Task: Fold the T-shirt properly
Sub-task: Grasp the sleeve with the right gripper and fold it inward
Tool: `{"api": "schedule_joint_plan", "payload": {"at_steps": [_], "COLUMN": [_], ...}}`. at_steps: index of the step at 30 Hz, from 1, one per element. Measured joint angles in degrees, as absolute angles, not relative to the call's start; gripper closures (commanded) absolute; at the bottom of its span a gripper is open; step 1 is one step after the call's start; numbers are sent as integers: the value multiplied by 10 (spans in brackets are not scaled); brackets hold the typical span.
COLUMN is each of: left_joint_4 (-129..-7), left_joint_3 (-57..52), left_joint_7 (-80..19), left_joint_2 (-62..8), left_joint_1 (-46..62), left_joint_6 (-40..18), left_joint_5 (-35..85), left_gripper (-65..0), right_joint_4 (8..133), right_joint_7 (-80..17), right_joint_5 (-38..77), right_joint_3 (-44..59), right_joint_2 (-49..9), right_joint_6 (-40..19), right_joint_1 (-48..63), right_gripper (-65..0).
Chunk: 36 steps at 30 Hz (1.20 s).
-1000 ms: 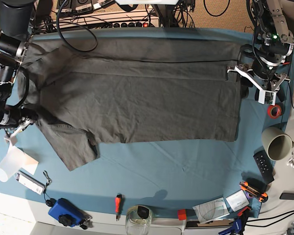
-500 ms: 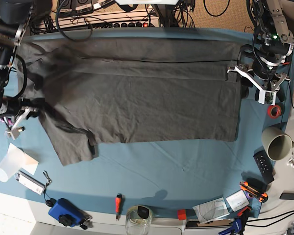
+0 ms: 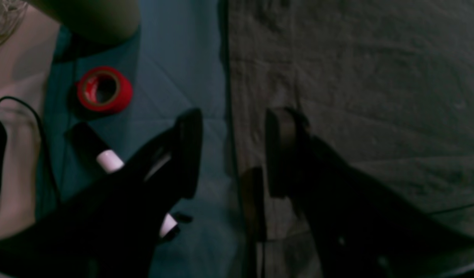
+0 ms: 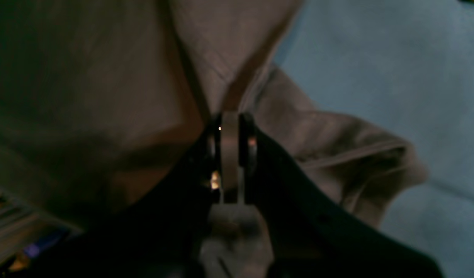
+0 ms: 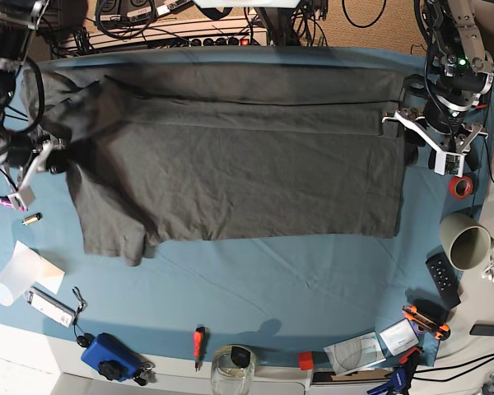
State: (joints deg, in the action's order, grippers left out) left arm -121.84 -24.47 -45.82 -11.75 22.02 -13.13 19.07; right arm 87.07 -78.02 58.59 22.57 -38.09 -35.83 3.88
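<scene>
Olive-grey T-shirt (image 5: 230,164): spread flat across the blue-teal cloth (image 5: 296,280), hem toward left arm, sleeve toward right arm
Right gripper (image 4: 230,127): jaws pinched together on a T-shirt fold at sleeve end
Left gripper (image 3: 233,152): jaws apart, straddling the hem edge, one finger (image 3: 283,150) over fabric, other over cloth
Red tape roll (image 3: 104,89): on cloth, beside left gripper

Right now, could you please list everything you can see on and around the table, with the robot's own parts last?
T-shirt: one, dark olive-grey, spread across table cloth.
Table cloth: one, blue-teal, under everything.
Tape roll: one, red, right edge.
Cup: one, beige, on its side, right edge.
Remote: one, black, lower right.
Screwdriver: one, red-handled, front edge.
Jar: one, clear glass, front edge.
Blue device: one, lower left.
Left gripper: open, above shirt's edge.
Right gripper: shut on T-shirt.
</scene>
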Motion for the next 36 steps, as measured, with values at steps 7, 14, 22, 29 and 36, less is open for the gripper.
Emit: {"api": "schedule_joint_plan", "payload": {"at_steps": [7,14,22,29,36], "left_joint_4": [-1218,-1218,-1218,-1218,-1218], "left_joint_3": [-245,-245,-245,-245,-244], "left_joint_7": [-458,-458,-458,-458,-458], "left_joint_2": [-118,-118,-118,-118,-118], "left_joint_1": [220,220,220,220,220], "left_joint_6": [-131,-131,-131,-131,-131], "left_joint_5": [190,190,190,190,190], "left_gripper": [-269,-269,-269,-269,-269], "right_joint_4": [885,885,884,868,688], "right_joint_7": [-804,-806,-811,-712,-684], "right_joint_5": [624,625,636,521,497], "right_joint_3": [259,259,307,376,333], "right_joint_2": [-381,-381,-379,-382,-379], "right_joint_6": [-386,-386,-386,-366,-363], "right_joint_1": [73,73,33,-52,-135], "right_gripper": [0,-175,-190,-190,-190]}}
